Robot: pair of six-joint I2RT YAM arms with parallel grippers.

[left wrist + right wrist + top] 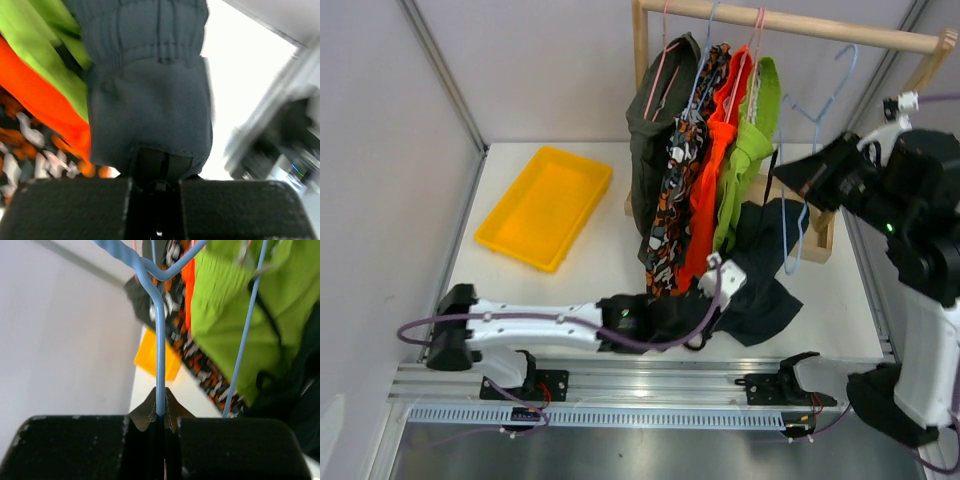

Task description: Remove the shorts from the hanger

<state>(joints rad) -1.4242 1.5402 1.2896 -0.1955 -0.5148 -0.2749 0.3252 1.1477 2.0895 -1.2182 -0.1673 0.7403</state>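
near the front edge of the table [600, 250], our left gripper [155, 186] is pinched tight on an edge of the navy shorts [150, 110], which are off the blue hanger [159, 340] and trail over the table's right half; our right gripper [160, 412] is clamped on that hanger's wire, beside the wooden rack [800, 22]; we judge the pull done; next we should lay the cloth down near the front edge and put the empty hanger back on the rail; the waistband has cleared the wire; four other shorts [705, 170] hang on the rack.
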